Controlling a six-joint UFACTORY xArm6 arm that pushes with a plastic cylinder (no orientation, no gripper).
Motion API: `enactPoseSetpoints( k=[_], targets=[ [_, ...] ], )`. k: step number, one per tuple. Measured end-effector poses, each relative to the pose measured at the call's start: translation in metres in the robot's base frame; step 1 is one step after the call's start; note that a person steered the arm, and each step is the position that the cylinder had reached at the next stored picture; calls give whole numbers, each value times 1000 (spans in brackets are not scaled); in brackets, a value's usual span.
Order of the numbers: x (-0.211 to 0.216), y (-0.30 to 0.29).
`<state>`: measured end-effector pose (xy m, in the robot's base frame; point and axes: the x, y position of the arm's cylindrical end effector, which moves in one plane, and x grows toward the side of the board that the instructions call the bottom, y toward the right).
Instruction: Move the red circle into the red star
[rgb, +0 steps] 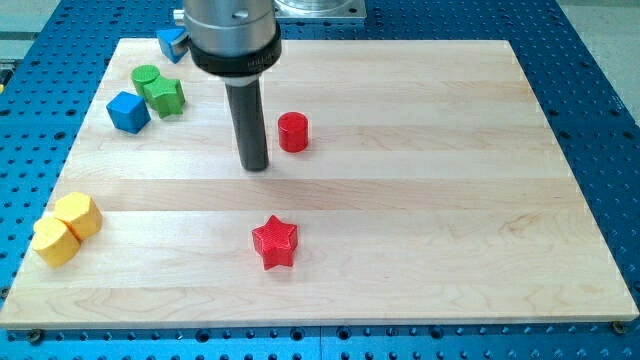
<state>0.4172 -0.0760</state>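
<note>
My tip rests on the counter, just left of the red circle. The red star lies well below both. No end effector shows, only the rod.

My tip stands on the counter just left of the red circle, apart from it. The red star lies below both. Upper left: green blocks, a blue cube, and what may be a blue triangle. Lower left: two touching yellow blocks
</note>
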Motion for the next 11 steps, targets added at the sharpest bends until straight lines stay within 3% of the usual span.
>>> enactPoseSetpoints(
  k=[1,2,3,6,8,11],
  targets=[
    [-66,-14],
    [-70,33],
    [-36,64],
    [69,-13],
    [71,-64],
    [96,-21]
  ],
)
